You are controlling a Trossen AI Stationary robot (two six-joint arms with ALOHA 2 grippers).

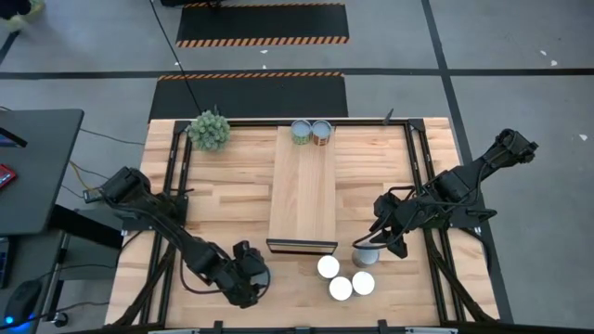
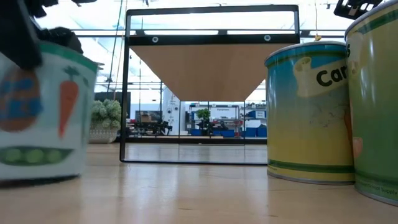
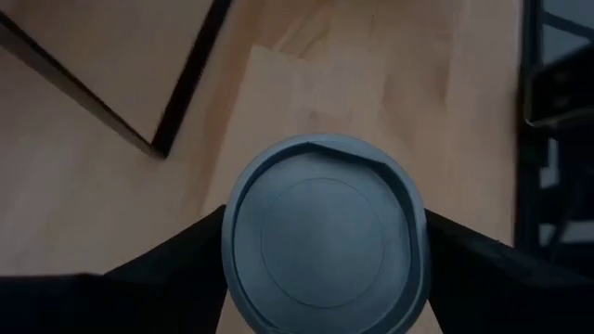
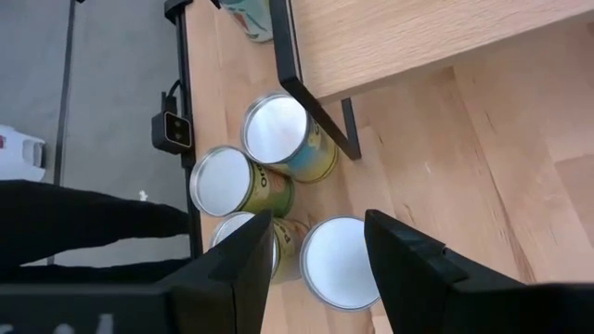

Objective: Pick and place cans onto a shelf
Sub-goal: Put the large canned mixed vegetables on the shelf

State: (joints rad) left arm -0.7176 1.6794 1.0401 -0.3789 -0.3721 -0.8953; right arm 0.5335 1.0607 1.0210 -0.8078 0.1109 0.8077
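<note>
My left gripper (image 1: pixel 251 280), near the table's front left, is shut on a can with a blue-grey top (image 3: pixel 325 246); in the low view this can shows a carrot-and-peas label (image 2: pixel 43 112). My right gripper (image 4: pixel 320 246) is open above a can (image 4: pixel 339 264) that stands on the table by the shelf's near right corner (image 1: pixel 367 255), one finger on either side, not touching. Three white-topped cans (image 1: pixel 341 288) stand on the table just near of it. The light-wood shelf (image 1: pixel 302 186) runs down the table's middle, with two cans (image 1: pixel 312 132) on its far end. My left gripper pinches the can's round side wall (image 3: pixel 227 250) between its two fingers (image 3: pixel 176 264), just below the top rim, one finger on each opposite side. The fingers come from above, slanting down. The can is upright; its bottom is at table height, touching or not I cannot tell.
A green plant ball (image 1: pixel 210 130) sits at the far left corner. A black metal frame (image 1: pixel 413 158) holds up the shelf, and its posts show in the low view (image 2: pixel 124 87). Bare tabletop lies on both sides of the shelf.
</note>
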